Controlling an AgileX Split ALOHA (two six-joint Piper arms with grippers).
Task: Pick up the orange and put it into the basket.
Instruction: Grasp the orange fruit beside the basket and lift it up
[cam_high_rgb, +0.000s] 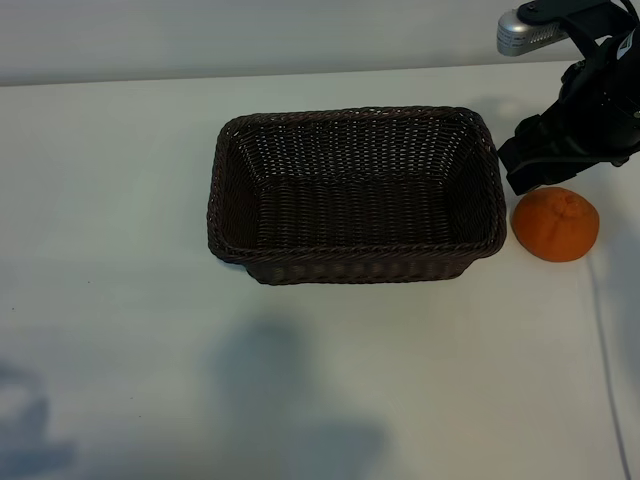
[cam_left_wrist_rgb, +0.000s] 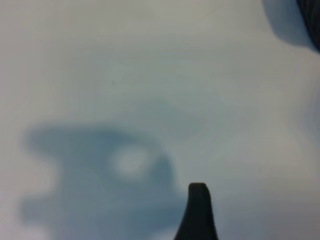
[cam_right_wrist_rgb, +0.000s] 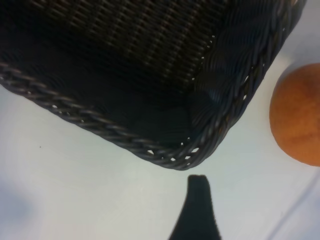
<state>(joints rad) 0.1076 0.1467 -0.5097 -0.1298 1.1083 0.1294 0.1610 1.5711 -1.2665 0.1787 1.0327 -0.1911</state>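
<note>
The orange (cam_high_rgb: 556, 224) lies on the white table just right of the basket (cam_high_rgb: 355, 268), a dark brown wicker rectangle with nothing in it. My right gripper (cam_high_rgb: 541, 160) hangs open just behind the orange, by the basket's far right corner, and holds nothing. In the right wrist view the basket's corner (cam_right_wrist_rgb: 210, 135) and the orange (cam_right_wrist_rgb: 299, 120) show beyond one black finger (cam_right_wrist_rgb: 199, 205). The left wrist view shows one black finger (cam_left_wrist_rgb: 198, 207) over bare table with nothing held; the left gripper is open and outside the exterior view.
A thin grey shadow (cam_high_rgb: 606, 350) runs along the table at the right, past the orange. Arm shadows fall on the table at the front left (cam_high_rgb: 25, 420) and front middle (cam_high_rgb: 280, 380). A dark basket edge (cam_left_wrist_rgb: 312, 20) shows in the left wrist view.
</note>
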